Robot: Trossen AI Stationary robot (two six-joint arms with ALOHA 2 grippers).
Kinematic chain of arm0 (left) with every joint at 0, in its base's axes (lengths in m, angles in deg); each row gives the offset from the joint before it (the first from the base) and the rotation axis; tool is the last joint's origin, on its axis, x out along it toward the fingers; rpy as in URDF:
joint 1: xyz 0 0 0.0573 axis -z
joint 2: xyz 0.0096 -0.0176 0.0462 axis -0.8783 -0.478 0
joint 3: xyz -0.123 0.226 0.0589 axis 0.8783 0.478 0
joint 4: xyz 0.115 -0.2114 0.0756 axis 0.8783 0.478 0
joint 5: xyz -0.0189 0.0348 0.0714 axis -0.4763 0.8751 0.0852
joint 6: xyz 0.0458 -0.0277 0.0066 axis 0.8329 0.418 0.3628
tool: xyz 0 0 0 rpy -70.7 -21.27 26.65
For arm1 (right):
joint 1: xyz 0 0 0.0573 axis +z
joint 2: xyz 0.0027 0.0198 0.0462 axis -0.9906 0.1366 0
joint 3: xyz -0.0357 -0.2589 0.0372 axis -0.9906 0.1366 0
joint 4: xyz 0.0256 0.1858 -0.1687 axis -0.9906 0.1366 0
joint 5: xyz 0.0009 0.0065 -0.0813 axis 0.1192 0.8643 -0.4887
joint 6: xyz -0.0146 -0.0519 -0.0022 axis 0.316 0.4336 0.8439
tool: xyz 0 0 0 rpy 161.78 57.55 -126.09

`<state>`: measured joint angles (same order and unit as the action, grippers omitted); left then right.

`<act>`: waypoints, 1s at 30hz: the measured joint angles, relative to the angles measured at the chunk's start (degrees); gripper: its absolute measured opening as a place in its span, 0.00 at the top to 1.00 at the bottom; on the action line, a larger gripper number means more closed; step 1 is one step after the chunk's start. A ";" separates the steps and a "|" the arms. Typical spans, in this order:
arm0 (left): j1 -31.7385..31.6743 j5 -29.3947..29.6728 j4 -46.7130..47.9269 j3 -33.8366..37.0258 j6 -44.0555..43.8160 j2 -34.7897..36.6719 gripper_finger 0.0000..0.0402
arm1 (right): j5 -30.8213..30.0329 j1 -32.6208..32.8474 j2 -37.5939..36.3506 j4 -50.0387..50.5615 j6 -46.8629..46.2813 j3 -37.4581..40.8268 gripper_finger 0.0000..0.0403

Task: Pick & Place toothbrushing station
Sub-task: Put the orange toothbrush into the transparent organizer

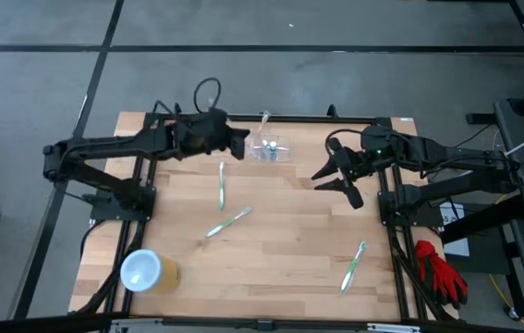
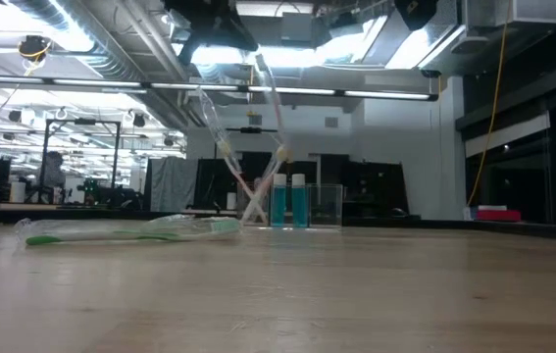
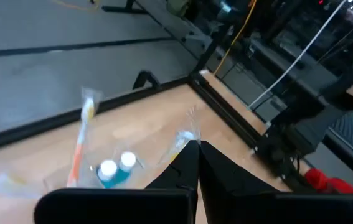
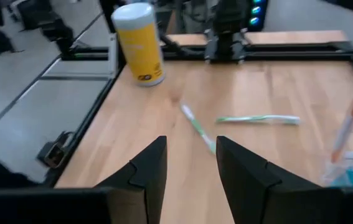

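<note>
The clear plastic holder (image 1: 271, 151) stands on the table near its far edge, with two blue-filled tubes (image 2: 289, 201) in it. Two wrapped toothbrushes lean in it. One (image 3: 80, 146) has an orange handle, and its head sticks up free. My left gripper (image 1: 243, 145) is just left of the holder and above it, shut on the top of the other toothbrush (image 3: 182, 138). My right gripper (image 1: 334, 178) is open and empty, right of the holder and above the table. My left gripper has the wrapped upper end (image 3: 185, 133) of the toothbrush at its fingertips, coming from the table's left and slanting down. The fingertips hide the place of contact. The toothbrush leans steeply (image 2: 270, 103) and its lower end stands in the holder.
Three more wrapped toothbrushes lie flat on the table: one (image 1: 221, 183) near the holder, one (image 1: 229, 222) in the middle, one (image 1: 352, 265) near the front right. A yellow cup with a white top (image 1: 147, 271) stands at the front left. A red glove (image 1: 441, 274) lies beyond the right edge.
</note>
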<state>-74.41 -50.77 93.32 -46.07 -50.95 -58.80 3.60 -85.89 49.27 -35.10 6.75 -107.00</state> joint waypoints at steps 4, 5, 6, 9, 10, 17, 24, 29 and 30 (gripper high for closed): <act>-4.04 -4.66 0.25 0.00 1.71 -0.46 1.00 | -3.31 0.00 0.00 -2.46 -0.91 0.00 0.65; -4.67 -5.25 0.20 0.00 2.19 -0.66 0.99 | -4.08 0.00 0.00 -2.91 -1.05 0.00 0.65; -5.25 -5.70 0.22 0.00 2.67 -0.92 0.99 | -4.67 -0.03 0.00 -3.09 -1.07 0.00 0.65; -6.67 -6.68 -0.22 0.00 3.97 -1.46 1.00 | -6.45 -0.04 0.00 -3.14 -1.20 0.00 0.65; -7.17 -7.36 -0.49 0.00 4.22 -1.58 1.00 | -6.95 -0.04 0.00 -3.14 -1.22 0.00 0.65; -9.90 -9.14 -0.49 0.00 5.19 -2.33 0.99 | -9.95 -0.04 0.00 -3.17 -1.21 0.00 0.65; -12.09 -11.43 -0.36 0.02 6.16 -3.43 0.99 | -10.91 -0.04 0.00 -3.18 -1.20 0.00 0.65; -12.66 -13.43 -0.29 0.04 6.15 -5.16 0.99 | -11.47 -0.04 0.00 -3.16 -1.16 0.00 0.65; -12.66 -13.45 -0.49 0.04 6.15 -5.42 0.99 | -11.48 -0.04 0.00 -3.16 -1.16 0.00 0.65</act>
<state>-87.07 -64.22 92.84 -46.03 -44.80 -64.22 -7.88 -85.94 49.27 -38.27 5.59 -107.00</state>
